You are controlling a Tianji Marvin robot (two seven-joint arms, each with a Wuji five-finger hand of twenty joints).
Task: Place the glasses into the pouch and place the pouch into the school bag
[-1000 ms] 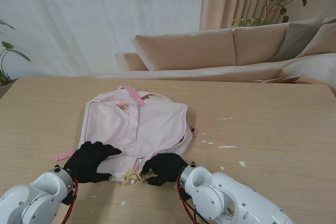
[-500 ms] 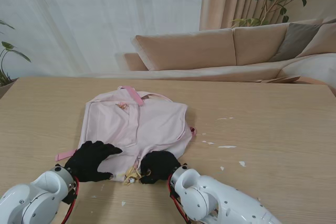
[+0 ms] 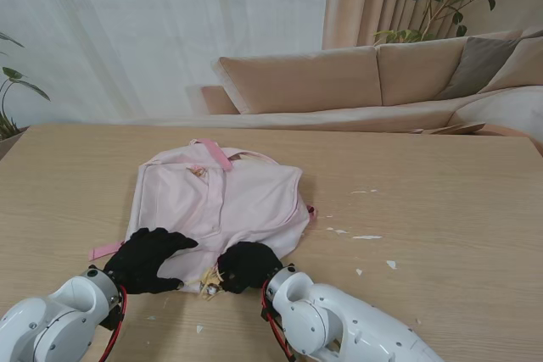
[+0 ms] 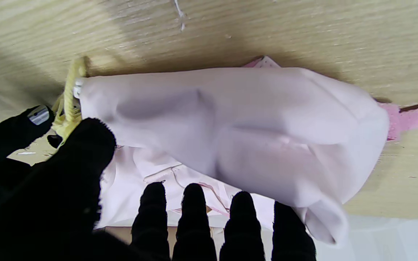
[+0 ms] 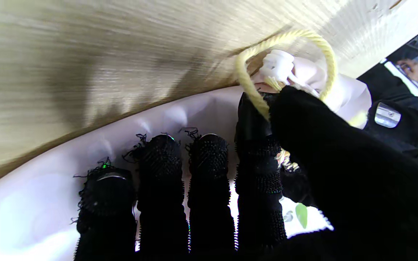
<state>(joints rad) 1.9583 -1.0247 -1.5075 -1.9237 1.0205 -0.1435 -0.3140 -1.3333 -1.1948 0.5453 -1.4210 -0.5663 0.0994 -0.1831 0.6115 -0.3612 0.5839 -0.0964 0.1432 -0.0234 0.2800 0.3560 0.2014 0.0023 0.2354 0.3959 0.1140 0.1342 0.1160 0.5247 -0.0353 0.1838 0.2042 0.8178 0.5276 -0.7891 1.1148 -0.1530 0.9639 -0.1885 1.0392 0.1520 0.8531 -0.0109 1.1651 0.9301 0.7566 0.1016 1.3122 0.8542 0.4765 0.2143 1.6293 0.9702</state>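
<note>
The school bag is pale pink and soft, lying flat on the wooden table a little toward nine o'clock from the table's middle, with a brighter pink handle at its twelve o'clock end and a pink strap poking out at its seven o'clock corner. Its cloth is wrinkled and slack, and in the left wrist view it bulges into a rounded, puffy fold. At the six o'clock edge of the bag sits a yellow cord, twisted like rope, looped and threaded through a small white stopper; the right wrist view shows it gathered against pale fabric, though whether that fabric is the pouch or the bag cannot be told. The left hand, in a black glove, rests with fingers spread flat on the bag's seven o'clock corner, holding nothing. The right hand, also gloved in black, is curled at the bag's six o'clock edge, its thumb and first finger pinching the yellow cord. Small white scraps lie scattered on the table toward three o'clock from the bag. The glasses cannot be made out.
</note>
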